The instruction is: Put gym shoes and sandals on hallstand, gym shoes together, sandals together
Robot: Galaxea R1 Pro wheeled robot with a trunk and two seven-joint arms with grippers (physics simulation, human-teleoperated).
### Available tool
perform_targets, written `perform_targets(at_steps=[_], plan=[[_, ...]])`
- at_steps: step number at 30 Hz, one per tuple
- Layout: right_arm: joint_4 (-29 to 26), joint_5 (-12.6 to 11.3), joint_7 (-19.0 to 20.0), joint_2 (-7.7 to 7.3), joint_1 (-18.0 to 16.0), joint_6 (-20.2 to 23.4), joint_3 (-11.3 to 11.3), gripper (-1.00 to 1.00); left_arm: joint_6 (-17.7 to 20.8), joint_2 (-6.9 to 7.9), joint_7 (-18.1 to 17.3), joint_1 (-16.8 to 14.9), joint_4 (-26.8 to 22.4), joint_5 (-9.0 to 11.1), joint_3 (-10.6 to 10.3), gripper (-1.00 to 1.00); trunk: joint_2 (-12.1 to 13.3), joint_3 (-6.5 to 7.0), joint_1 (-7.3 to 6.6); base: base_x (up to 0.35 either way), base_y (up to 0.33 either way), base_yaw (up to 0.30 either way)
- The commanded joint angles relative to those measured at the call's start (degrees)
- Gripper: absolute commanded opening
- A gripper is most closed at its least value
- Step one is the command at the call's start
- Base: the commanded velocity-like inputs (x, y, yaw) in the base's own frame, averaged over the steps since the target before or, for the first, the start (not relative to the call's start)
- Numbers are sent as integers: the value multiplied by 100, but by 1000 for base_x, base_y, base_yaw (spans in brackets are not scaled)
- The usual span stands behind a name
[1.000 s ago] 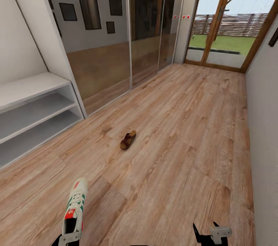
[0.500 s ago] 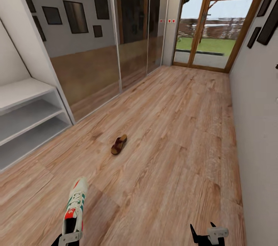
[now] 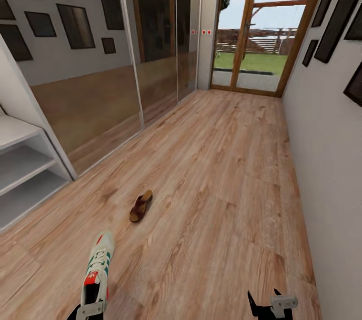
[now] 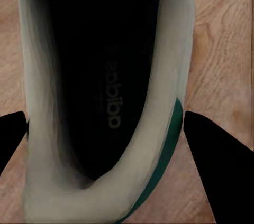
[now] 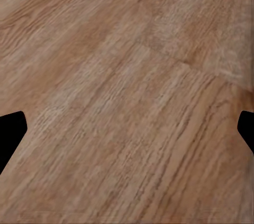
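An off-white gym shoe (image 3: 98,269) with green stripes and a red tongue hangs over the corridor floor (image 3: 216,199), toe pointing away from me. My left gripper (image 3: 87,314) is shut on its heel end. In the left wrist view the gym shoe's dark insole (image 4: 106,76) lies between the two black fingers (image 4: 214,152). One brown sandal (image 3: 141,206) lies flat on the planks ahead of the shoe. The pale grey hallstand (image 3: 22,169) shows its low shelves at the left edge. My right gripper (image 3: 266,306) is open and holds nothing, with bare planks (image 5: 127,97) below it.
Mirrored sliding doors (image 3: 125,73) run along the left wall beyond the hallstand. A glass door (image 3: 251,48) to a garden closes the far end. The white right wall (image 3: 327,159) with dark picture frames stands close to my right arm.
The camera has turned to the right: the hallstand has slid toward the picture's left edge and the sandal down-left. The gym shoe stays in my left gripper, and the right gripper stays open.
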Motion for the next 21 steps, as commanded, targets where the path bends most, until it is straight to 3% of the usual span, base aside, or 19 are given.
perform_targets(at_steps=[1, 21], plan=[[5, -60, 28, -5, -4, -20, 32, 100, -19, 0, 9, -2, 2, -21, 7, -100, -1, 1, 3, 340, 0, -84], [3, -59, 28, 4, -4, -20, 34, 100, -27, -2, 9, 1, 3, -22, 7, -100, -1, 12, 3, 339, -8, -9]])
